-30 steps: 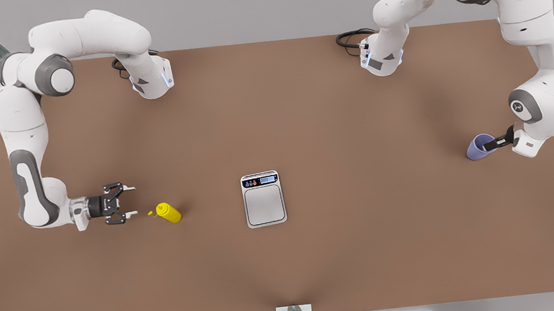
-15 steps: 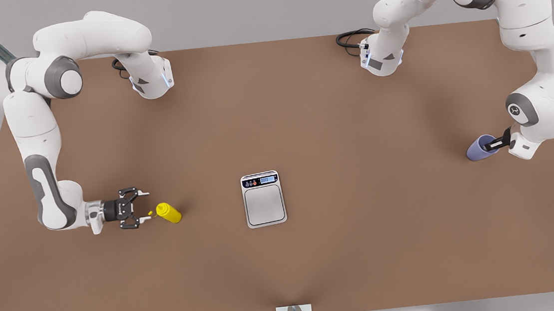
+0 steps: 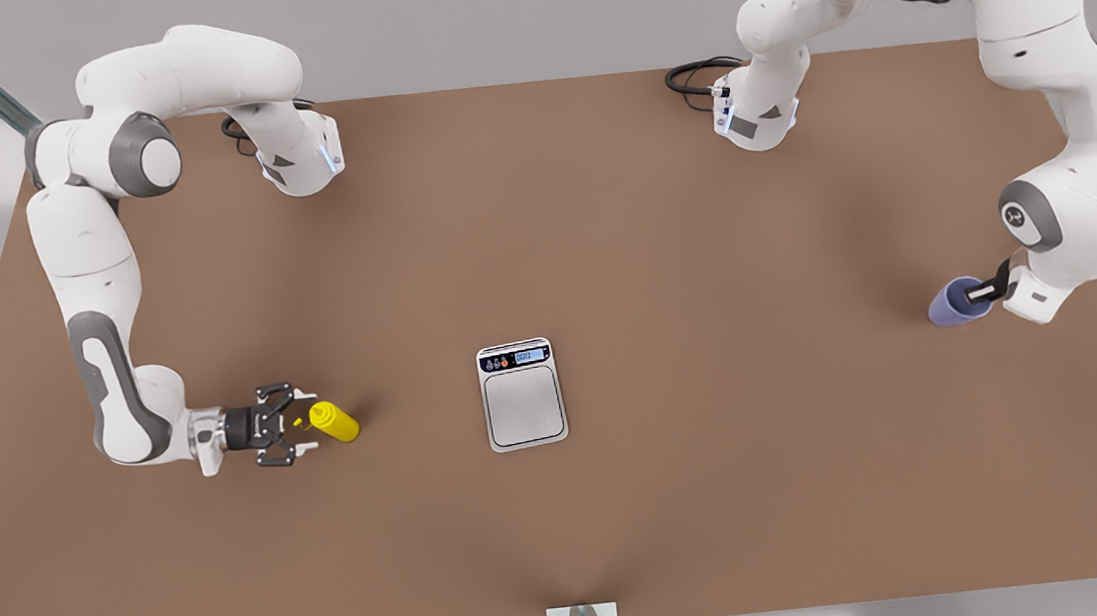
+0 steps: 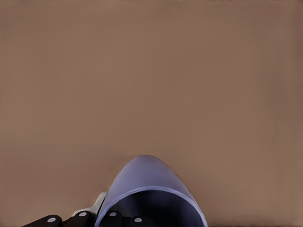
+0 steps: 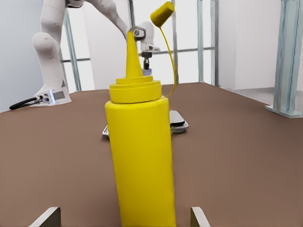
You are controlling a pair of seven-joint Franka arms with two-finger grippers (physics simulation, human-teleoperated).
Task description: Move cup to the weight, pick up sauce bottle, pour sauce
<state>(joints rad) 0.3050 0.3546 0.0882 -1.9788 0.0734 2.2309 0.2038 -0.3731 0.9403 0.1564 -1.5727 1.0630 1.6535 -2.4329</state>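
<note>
Left gripper [image 3: 982,291]: at 3 o'clock on table [image 3: 701,235], clamped on cup [image 3: 955,302].
Right gripper [image 3: 306,428]: at 9 o'clock, fingers wide around sauce bottle [image 3: 334,422].
Weight [image 3: 522,395]: centre.

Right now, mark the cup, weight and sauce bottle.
cup [image 3: 950,305]: front view, outer side wall.
weight [image 3: 522,407]: front view, silver platform.
sauce bottle [image 5: 142,161]: right wrist view, yellow body.

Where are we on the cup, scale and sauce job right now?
Nothing is finished: the weight is bare. In hand: left pincer grips the cup far from it; right pincer, open, flanks the sauce bottle. Left: placing the cup, grasping, pouring.
</note>
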